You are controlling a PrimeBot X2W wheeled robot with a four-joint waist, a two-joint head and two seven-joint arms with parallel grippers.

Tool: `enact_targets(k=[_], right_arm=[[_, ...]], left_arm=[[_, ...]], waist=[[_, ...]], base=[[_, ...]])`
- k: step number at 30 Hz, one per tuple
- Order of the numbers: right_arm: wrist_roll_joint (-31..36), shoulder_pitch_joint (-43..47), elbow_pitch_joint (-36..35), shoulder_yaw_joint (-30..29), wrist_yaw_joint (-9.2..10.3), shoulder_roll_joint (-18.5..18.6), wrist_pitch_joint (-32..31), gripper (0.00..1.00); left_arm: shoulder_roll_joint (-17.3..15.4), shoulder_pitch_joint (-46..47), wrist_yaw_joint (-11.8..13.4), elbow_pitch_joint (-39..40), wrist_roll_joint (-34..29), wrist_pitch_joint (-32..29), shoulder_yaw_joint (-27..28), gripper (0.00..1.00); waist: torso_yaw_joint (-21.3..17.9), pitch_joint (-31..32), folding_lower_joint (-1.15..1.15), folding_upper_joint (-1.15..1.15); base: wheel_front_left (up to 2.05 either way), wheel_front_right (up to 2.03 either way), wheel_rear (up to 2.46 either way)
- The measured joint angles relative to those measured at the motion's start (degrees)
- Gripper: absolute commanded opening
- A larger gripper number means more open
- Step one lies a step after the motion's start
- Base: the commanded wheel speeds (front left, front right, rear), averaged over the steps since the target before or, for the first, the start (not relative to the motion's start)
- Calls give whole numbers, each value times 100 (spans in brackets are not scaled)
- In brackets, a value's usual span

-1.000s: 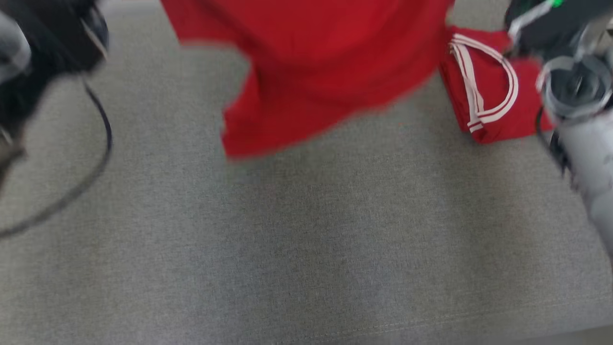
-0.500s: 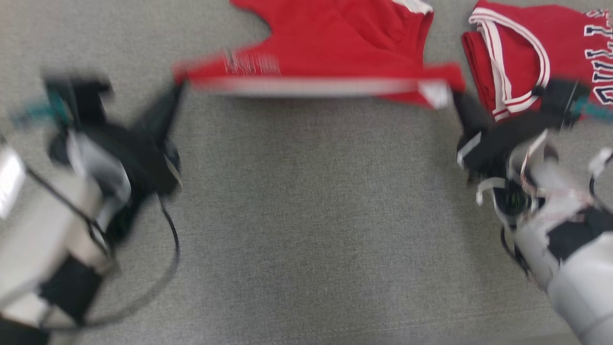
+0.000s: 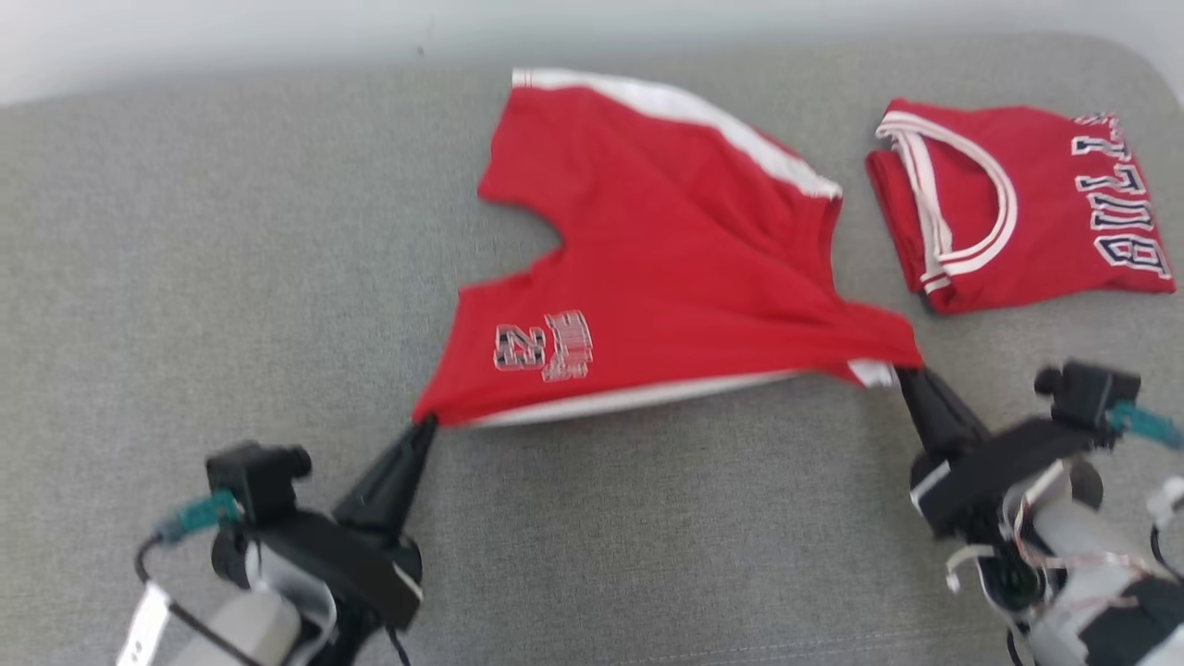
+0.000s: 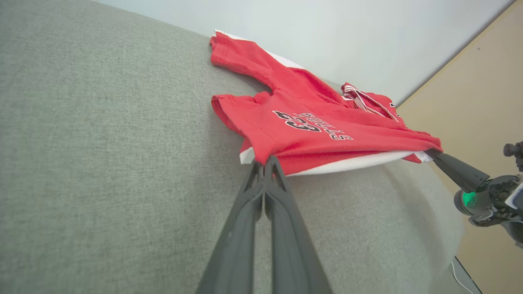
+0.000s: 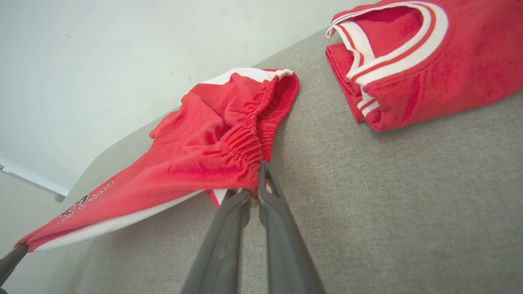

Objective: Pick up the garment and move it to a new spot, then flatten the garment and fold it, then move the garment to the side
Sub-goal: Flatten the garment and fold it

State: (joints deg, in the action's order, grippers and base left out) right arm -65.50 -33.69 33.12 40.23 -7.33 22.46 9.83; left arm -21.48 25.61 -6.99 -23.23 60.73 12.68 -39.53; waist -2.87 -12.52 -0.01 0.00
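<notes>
The garment (image 3: 666,268) is a pair of red shorts with white side stripes and a number print, spread across the grey cushion (image 3: 592,536). My left gripper (image 3: 427,424) is shut on its near left corner, at the leg hem. My right gripper (image 3: 899,372) is shut on the near right corner, by the elastic waistband. The near edge is stretched taut between them and lifted slightly. In the left wrist view the left gripper (image 4: 265,162) pinches the garment (image 4: 310,126). In the right wrist view the right gripper (image 5: 253,188) pinches the gathered waistband of the garment (image 5: 196,155).
A folded red jersey (image 3: 1017,208) with white trim and lettering lies at the far right of the cushion, close to the garment's right side. It also shows in the right wrist view as the jersey (image 5: 433,61). A pale wall (image 3: 277,28) runs behind the cushion.
The head camera has shifted, so the whole picture moved. The garment, earlier hanging bunched between the grippers, now lies spread out on the cushion with both grippers low at its near corners.
</notes>
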Motion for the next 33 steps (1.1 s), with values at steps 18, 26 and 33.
enact_targets(k=[18,26,33], right_arm=[[291,2091,-1141,368,-9,982,437,0],[316,2567,-1584,73,-23,1114,437,0],[657,2298,-1850,259,-21,1124,444,0]], left_arm=[[-233,-1987,198,944,-289,113,-299,0],[-360,-2373,316,1426,-290,130,-148,0],[-367,-1988,457,1690,-433,159,47,0]], waist=[[25,874,-1,0],[77,970,0,-1],[47,921,1,0]], base=[[0,0,0],[0,0,0],[0,0,0]])
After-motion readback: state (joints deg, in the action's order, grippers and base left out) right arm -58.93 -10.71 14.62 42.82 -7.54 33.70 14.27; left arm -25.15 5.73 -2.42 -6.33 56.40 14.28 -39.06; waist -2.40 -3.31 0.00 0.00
